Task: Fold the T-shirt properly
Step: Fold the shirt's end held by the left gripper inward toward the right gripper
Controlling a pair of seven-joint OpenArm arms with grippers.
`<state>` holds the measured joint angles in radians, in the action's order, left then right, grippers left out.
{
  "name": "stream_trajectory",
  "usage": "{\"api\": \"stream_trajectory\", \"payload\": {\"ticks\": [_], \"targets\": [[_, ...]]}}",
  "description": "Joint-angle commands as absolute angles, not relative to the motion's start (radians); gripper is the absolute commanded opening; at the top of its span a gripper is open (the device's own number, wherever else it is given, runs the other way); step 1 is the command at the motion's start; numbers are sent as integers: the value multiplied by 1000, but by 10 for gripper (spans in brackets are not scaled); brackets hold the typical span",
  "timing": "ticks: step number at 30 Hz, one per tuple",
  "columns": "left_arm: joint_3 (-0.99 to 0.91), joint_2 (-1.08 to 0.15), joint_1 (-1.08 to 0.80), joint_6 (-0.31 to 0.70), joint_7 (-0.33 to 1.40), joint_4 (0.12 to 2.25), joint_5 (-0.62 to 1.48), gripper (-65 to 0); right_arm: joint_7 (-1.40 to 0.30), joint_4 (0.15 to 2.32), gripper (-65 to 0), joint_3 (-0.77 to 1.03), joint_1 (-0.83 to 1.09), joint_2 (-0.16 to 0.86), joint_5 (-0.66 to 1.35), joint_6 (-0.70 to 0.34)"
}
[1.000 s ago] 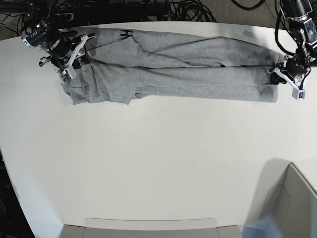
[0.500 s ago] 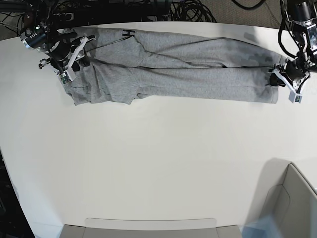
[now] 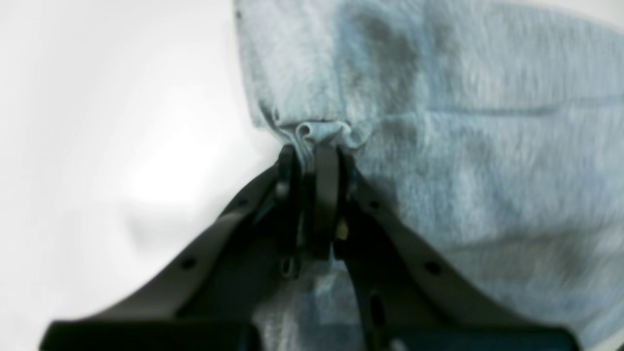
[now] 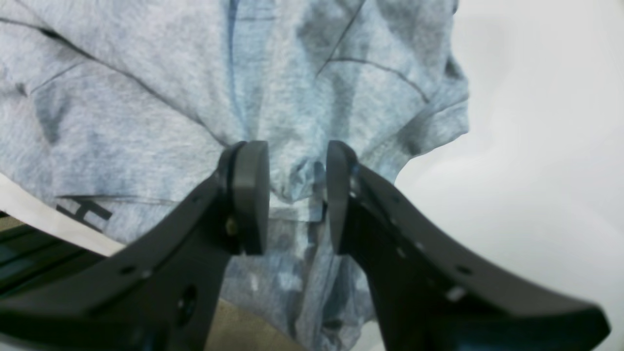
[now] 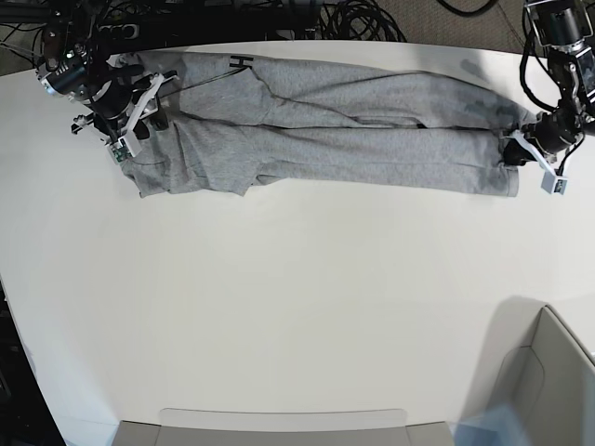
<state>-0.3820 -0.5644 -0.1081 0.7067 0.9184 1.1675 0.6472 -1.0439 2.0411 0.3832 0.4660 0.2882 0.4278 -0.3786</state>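
Left wrist view shows our left gripper point(image 3: 312, 161) pinching the T-shirt point(image 3: 463, 146) hem, while the right gripper point(image 4: 297, 195) hovers above bunched fabric, open, presumably readying a fold.

White table point(image 5: 297, 307), black cables point(image 5: 358, 20), perhaps grey bins point(image 5: 548, 372).

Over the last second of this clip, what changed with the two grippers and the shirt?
The left gripper closed on the T-shirt hem, bunching a pinch of fabric between its fingers. The right gripper shifted slightly, jaws still apart above a fold. The shirt lies folded lengthwise as before.
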Motion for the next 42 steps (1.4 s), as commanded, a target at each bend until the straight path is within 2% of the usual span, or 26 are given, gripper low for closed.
{"api": "stream_trajectory", "payload": {"ticks": [1,18,27,42], "targets": [[-414,-575,-104,698,966,1164,602,-650,-1029,2055,-446,390,463,298,437,-383],[-636,-625,-53,698,1043,1165,604,-650,-1029,2055,-446,392,464,298,437,-383],[-704,-581,-84,698,1205,1458,604,-650,-1030,2055,-446,387,449,292,437,-383],[-690,-295,-174,698,1396,1992,605,-650,-1032,2043,-446,387,437,297,437,-383]]}}
